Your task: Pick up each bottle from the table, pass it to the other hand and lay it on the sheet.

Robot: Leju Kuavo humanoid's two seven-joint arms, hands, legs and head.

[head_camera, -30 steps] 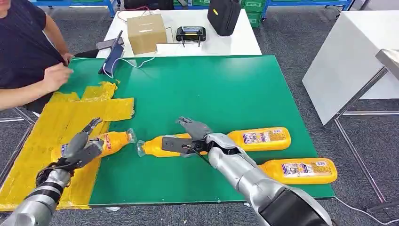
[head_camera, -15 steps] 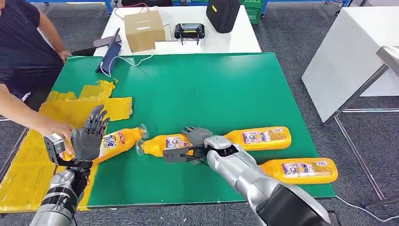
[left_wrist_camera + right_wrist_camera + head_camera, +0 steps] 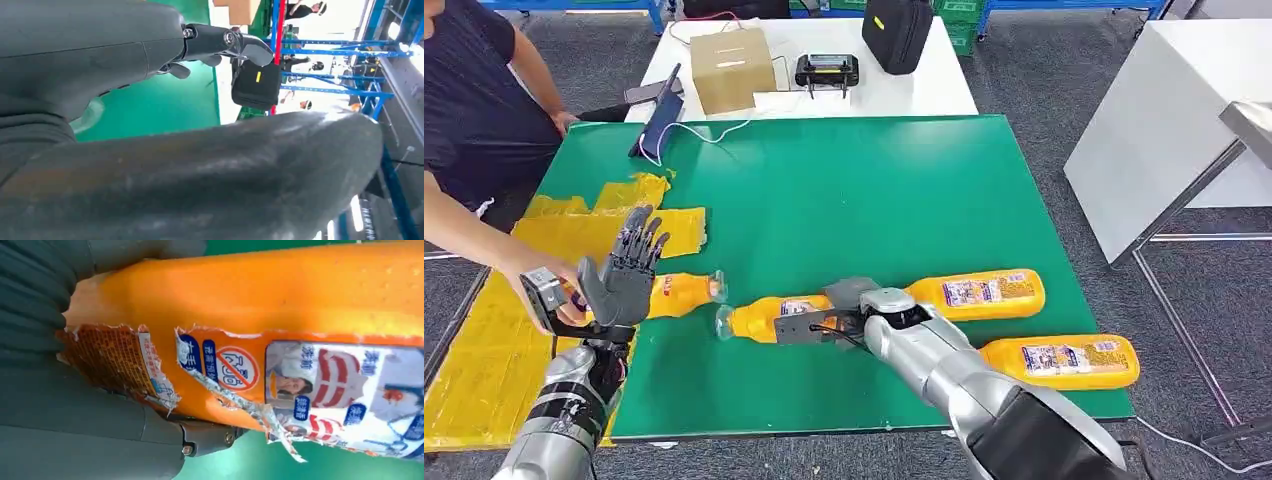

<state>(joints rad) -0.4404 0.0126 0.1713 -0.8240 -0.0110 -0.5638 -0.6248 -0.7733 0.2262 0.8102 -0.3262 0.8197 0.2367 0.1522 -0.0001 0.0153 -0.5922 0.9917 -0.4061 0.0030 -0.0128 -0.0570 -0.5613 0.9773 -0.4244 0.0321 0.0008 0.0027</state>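
Several orange bottles lie on the green mat (image 3: pixel 844 190). My right hand (image 3: pixel 849 305) lies over the middle bottle (image 3: pixel 759 318), and in the right wrist view its fingers wrap the torn-label bottle (image 3: pixel 300 300). Two more bottles (image 3: pixel 979 293) (image 3: pixel 1064 360) lie to the right of it. My left hand (image 3: pixel 624 275) stands raised and holds nothing, its fingers (image 3: pixel 215 42) spread. Behind it a bottle (image 3: pixel 686 294) lies at the edge of the yellow sheet (image 3: pixel 484 370). A person's hand (image 3: pixel 536 285) reaches to that bottle's base.
The person (image 3: pixel 474 110) stands at the table's left side. A tablet (image 3: pixel 662 120) leans at the mat's far left corner. A cardboard box (image 3: pixel 732 68), a controller (image 3: pixel 828 70) and a black bag (image 3: pixel 899 30) sit on the white table behind. Another white table (image 3: pixel 1164 120) stands to the right.
My left hand rose from over the bottle on the sheet with fingers spread. The person's hand reached in to that bottle. My right hand lowered and closed on the middle bottle.
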